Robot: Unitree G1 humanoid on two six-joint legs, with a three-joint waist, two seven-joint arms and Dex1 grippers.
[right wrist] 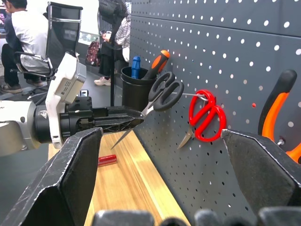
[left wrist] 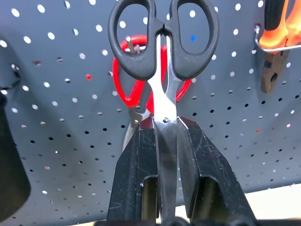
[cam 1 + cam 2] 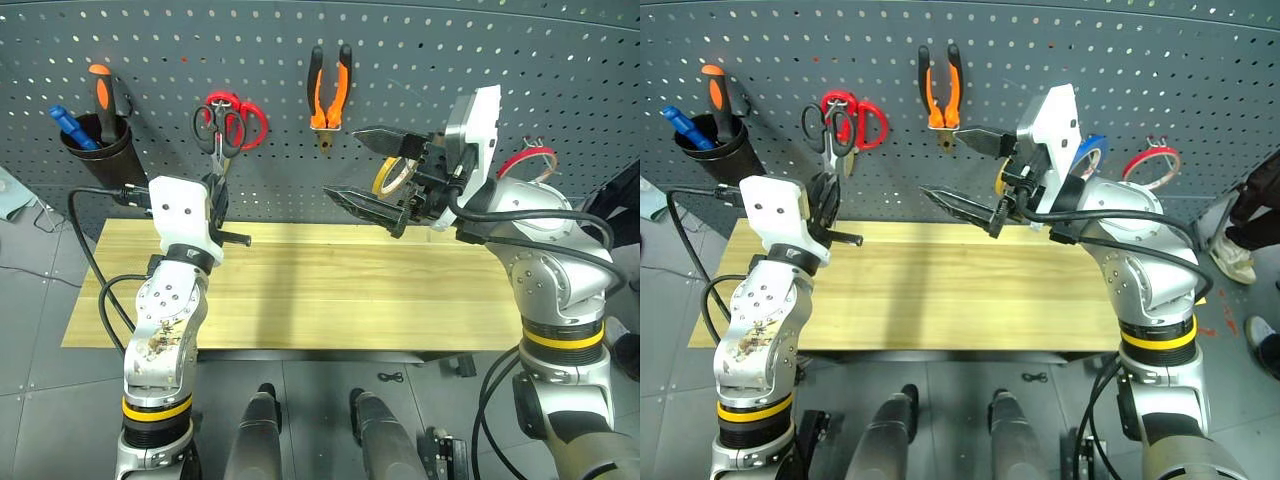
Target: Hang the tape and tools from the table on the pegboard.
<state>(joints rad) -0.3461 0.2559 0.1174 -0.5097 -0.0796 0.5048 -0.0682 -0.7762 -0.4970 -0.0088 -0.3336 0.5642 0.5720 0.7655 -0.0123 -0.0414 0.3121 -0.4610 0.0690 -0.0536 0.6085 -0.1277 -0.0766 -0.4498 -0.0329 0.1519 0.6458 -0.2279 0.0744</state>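
Observation:
My left gripper point(image 3: 214, 196) is shut on the blades of the small black-handled scissors point(image 2: 162, 37), held upright against the pegboard point(image 3: 450, 50). Their handles overlap the red scissors point(image 3: 246, 122) on a hook point(image 2: 128, 44), which shows through one black loop; I cannot tell whether the loop is on it. The pliers point(image 3: 329, 95) hang to the right. My right gripper point(image 3: 342, 162) is open and empty, raised above the table point(image 3: 330, 290), pointing left. The tape point(image 3: 389, 176) hangs on the board behind it. A red-handled tool point(image 1: 107, 160) lies on the table under my left arm.
A black cup point(image 3: 95, 150) on the board's left holds an orange-and-black screwdriver point(image 3: 102, 95) and a blue tool. A blue roll point(image 3: 1092, 152) and a red roll point(image 3: 528, 160) hang at the right. People sit and stand beyond the table's left end point(image 1: 19, 33).

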